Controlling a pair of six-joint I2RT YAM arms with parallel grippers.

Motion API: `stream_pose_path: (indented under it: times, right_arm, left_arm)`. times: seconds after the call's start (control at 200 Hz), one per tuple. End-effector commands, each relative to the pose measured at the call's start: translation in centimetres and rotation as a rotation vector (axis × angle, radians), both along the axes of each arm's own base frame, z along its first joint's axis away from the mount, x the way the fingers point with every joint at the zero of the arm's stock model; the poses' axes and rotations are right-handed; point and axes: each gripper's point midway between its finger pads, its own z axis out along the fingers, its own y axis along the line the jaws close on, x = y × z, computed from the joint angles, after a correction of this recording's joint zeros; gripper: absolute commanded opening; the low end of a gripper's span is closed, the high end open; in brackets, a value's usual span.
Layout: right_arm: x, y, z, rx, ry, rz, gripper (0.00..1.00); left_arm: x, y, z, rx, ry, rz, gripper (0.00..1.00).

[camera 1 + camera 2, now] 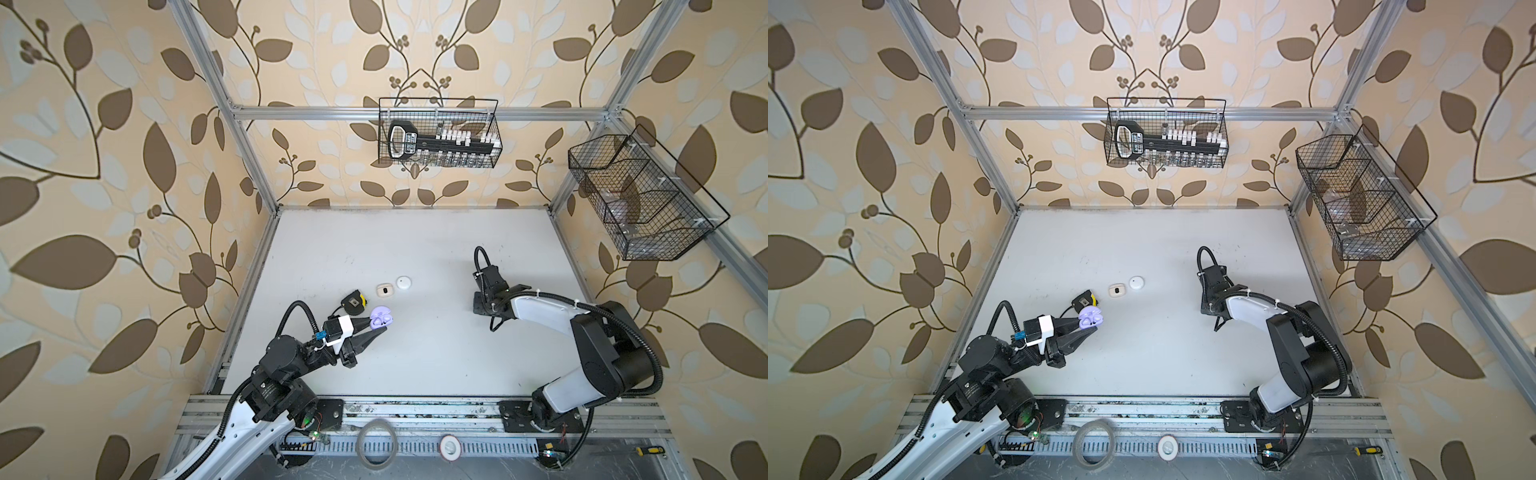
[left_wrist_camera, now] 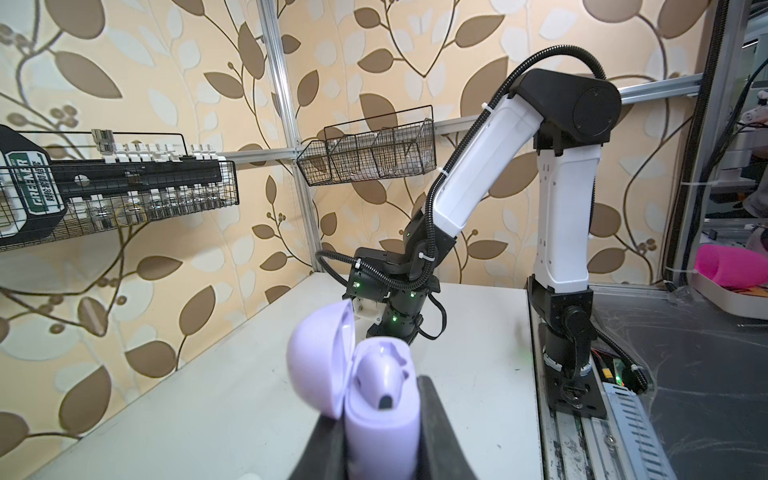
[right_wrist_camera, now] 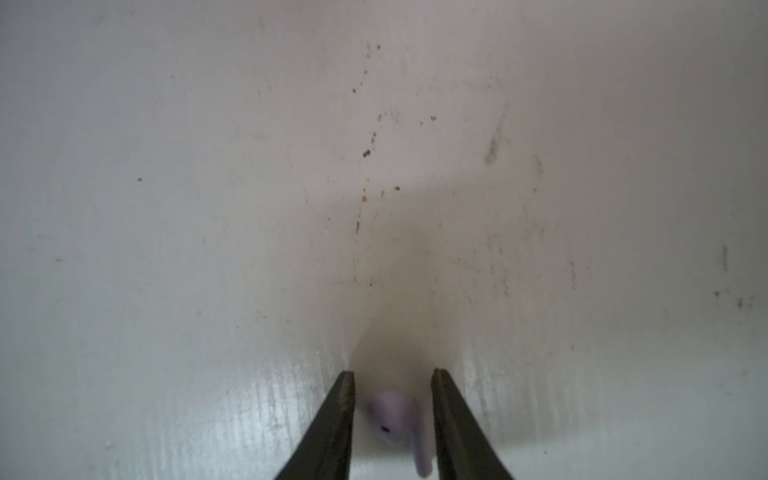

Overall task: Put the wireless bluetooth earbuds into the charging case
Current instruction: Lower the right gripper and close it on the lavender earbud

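My left gripper (image 1: 379,324) (image 1: 1089,324) is shut on a lavender charging case (image 1: 381,318) (image 1: 1090,318) and holds it well above the table at the left. In the left wrist view the case (image 2: 382,432) sits upright between the black fingers (image 2: 436,415) with its lid (image 2: 320,357) swung open. One lavender earbud (image 2: 384,374) sits inside it. My right gripper (image 1: 483,309) (image 1: 1208,307) points straight down at the table on the right. In the right wrist view another lavender earbud (image 3: 392,415) lies on the table between that gripper's (image 3: 392,374) parted fingers, with a gap on each side.
A black and yellow tape measure (image 1: 354,302) lies just behind the held case. Further back sit a small cream square case (image 1: 384,289) and a round white one (image 1: 403,283). Wire baskets hang on the back wall (image 1: 440,133) and the right wall (image 1: 640,199).
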Motion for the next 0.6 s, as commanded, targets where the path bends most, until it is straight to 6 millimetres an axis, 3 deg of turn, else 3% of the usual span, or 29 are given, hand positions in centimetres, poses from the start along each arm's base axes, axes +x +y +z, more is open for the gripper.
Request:
stream_pose_path:
  times: [0.0,0.18,0.36,0.595]
  right_arm:
    - [-0.7,0.0,-0.2,0.016,0.021,-0.004,0.36]
    - [-0.9,-0.7,0.4,0.040,0.052,-0.020,0.36]
    - [-0.5,0.0,2.0,0.062,0.086,0.033,0.37]
    - [-0.7,-0.3,1.7,0.019,0.145,0.068,0.40]
  left_arm:
    - [-0.4,0.2,1.7,-0.034,-0.047,0.000,0.00]
    - [-0.5,0.3,1.7,-0.035,-0.045,-0.002,0.00]
    - [-0.7,0.4,2.0,-0.032,-0.047,-0.008,0.00]
    - [-0.7,0.4,2.1,-0.032,-0.050,-0.005,0.00]
